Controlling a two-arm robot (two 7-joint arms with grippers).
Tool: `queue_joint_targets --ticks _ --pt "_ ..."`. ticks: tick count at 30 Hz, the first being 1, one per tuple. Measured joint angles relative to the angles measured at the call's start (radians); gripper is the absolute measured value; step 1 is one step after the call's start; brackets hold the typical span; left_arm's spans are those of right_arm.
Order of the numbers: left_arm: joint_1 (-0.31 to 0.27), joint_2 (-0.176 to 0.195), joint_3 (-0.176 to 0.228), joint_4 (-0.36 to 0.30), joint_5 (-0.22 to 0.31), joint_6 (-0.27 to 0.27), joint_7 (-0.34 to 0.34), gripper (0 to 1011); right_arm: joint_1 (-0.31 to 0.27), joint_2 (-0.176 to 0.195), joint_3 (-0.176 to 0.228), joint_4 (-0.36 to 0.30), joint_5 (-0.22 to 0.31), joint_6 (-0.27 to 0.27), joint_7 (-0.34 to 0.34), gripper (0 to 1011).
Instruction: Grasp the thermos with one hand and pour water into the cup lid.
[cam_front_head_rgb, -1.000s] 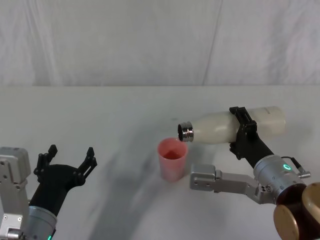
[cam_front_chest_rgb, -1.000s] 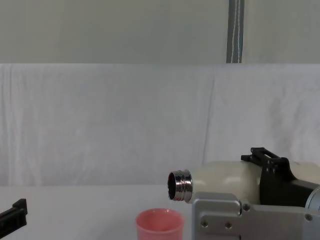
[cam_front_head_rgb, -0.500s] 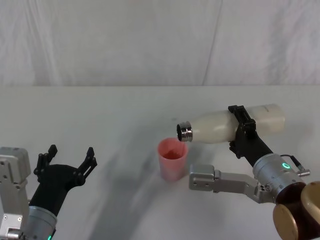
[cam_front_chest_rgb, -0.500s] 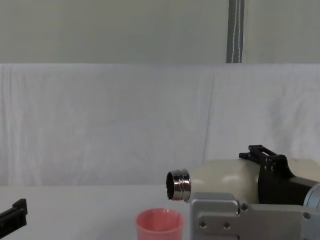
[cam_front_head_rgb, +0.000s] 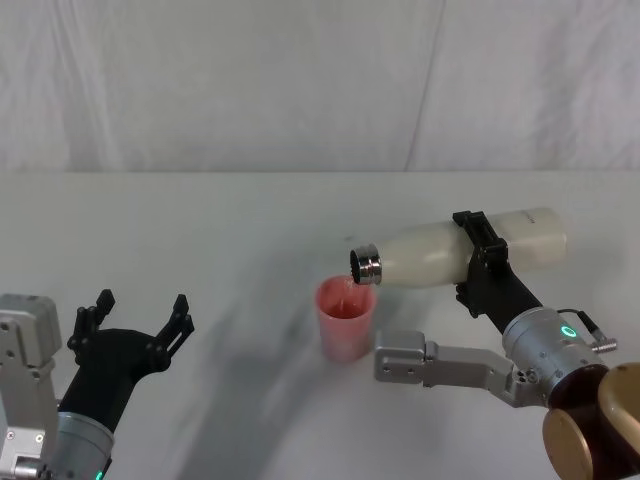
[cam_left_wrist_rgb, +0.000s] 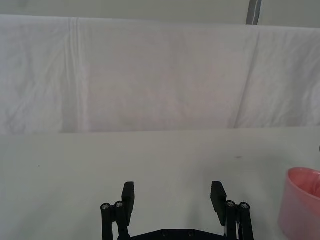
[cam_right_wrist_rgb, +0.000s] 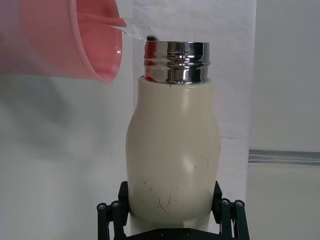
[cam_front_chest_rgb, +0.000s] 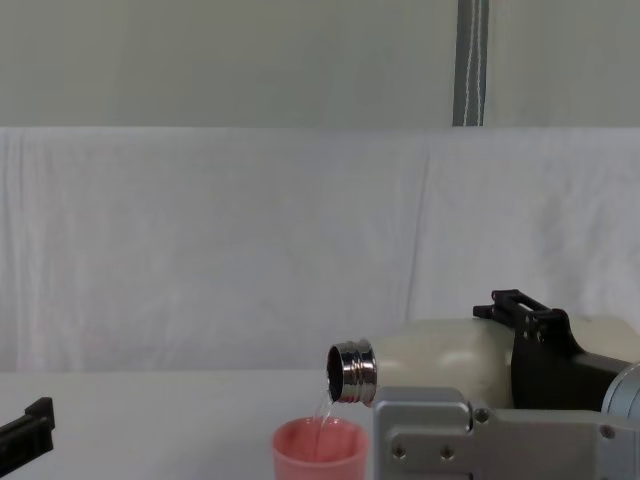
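My right gripper (cam_front_head_rgb: 478, 258) is shut around the middle of the cream-white thermos (cam_front_head_rgb: 440, 252), which lies nearly level above the table with its steel neck (cam_front_head_rgb: 364, 265) tipped slightly down. Just under that neck stands the pink cup lid (cam_front_head_rgb: 344, 319). A thin clear stream of water (cam_front_chest_rgb: 324, 403) falls from the neck into the cup lid (cam_front_chest_rgb: 318, 449). In the right wrist view the thermos (cam_right_wrist_rgb: 173, 150) sits between the black fingers (cam_right_wrist_rgb: 111, 215) and water (cam_right_wrist_rgb: 134, 31) runs toward the cup lid (cam_right_wrist_rgb: 67, 40). My left gripper (cam_front_head_rgb: 135, 318) rests open at the near left, apart from both.
The white table (cam_front_head_rgb: 200, 230) runs back to a white cloth backdrop (cam_front_head_rgb: 300, 80). The right arm's grey link (cam_front_head_rgb: 440, 363) lies low beside the cup lid. The left wrist view shows the cup lid (cam_left_wrist_rgb: 302, 202) off to one side of the open left gripper (cam_left_wrist_rgb: 173, 197).
The thermos has shifted slightly left and its neck has tipped further down. Water now streams from it into the cup lid, where none was flowing before. The left arm has not moved.
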Motion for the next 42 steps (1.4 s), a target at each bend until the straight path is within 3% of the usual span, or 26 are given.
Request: queue_joint_targets --ticks 42 --pt "0.0 0.0 0.0 0.0 0.0 0.0 0.0 1001 -0.001 0.007 0.002 -0.014 -0.007 0.006 0.015 956"
